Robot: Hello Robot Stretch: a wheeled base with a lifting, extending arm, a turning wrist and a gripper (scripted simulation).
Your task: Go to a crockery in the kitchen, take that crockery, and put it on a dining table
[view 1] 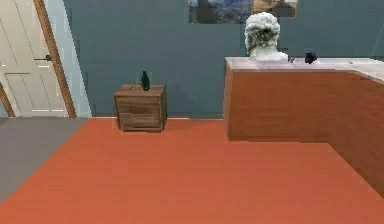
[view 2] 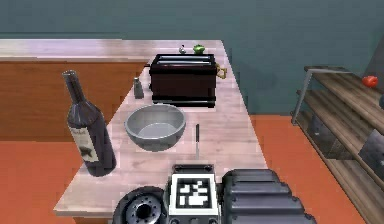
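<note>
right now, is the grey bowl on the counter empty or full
Empty. The bowl sits upright on the counter, and the arm side view looks down into it: its smooth grey inside shows bare, with nothing in it.

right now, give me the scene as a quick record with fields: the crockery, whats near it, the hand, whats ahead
crockery: grey bowl, upright on the counter
near bowl: dark wine bottle on the picture's left of it, black toaster behind it, thin dark stick on its right
hand: dark body at the arm side view's bottom edge, left of the white marker; cannot tell whether it holds anything
forward view: bust on the counter, green bottle on a small wooden table, door at left
</note>
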